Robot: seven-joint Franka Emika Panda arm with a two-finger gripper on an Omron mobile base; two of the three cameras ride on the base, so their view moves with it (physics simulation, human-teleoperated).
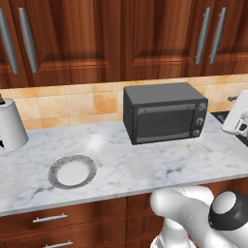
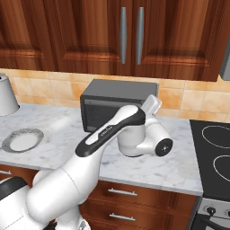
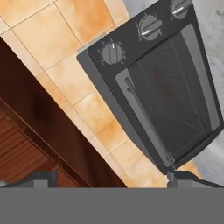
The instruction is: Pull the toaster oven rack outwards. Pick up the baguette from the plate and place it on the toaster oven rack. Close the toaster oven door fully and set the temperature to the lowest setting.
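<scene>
Toaster oven (image 1: 164, 112), a dark grey box with round knobs on its right panel, stands at the back of the white marble counter (image 1: 145, 160), door (image 3: 168, 100) shut. A dim reddish shape behind the dark window is hard to make out. The arm hides its right half in the right base view. Left of it: bare counter, then a round grey-rimmed plate (image 1: 72, 171) near the front edge. Gripper (image 3: 109, 178) spread wide, holding nothing, facing the door.

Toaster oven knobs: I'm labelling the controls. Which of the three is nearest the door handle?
The top knob, level with the door's bar handle; the middle knob and bottom knob sit lower, beside the window.
</scene>
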